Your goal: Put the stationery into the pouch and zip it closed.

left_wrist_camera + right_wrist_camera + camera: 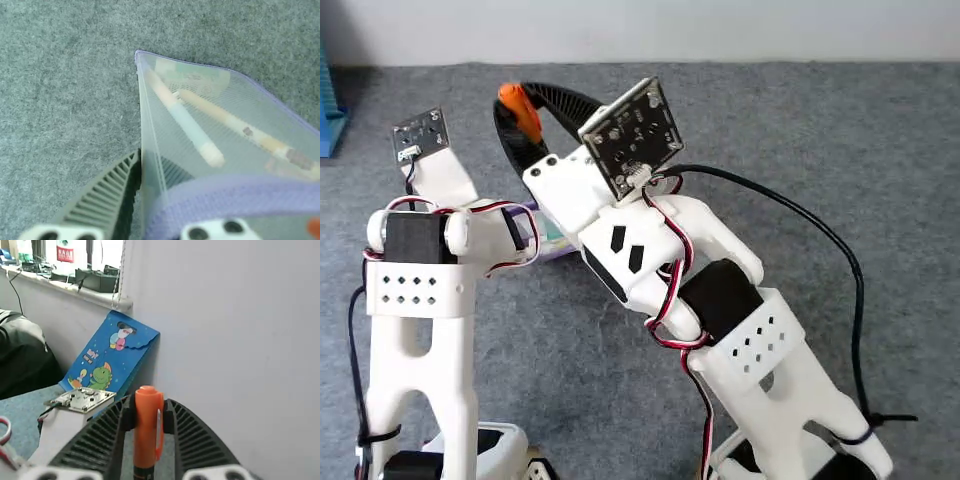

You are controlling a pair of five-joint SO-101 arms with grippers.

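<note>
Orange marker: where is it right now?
Orange marker is clamped in the right hand; in the high view it's near the top, left of centre, beyond the pouch the left hand holds.

the translucent mesh pouch [250, 100] is finely ribbed, faintly shiny, edged with woven lilac cloth. the grey desk [60, 100] is rough, matt felt. the orange plastic marker [146, 440] is smooth and glossy; the right hand [147, 407] is matt black ribbed plastic.
</note>
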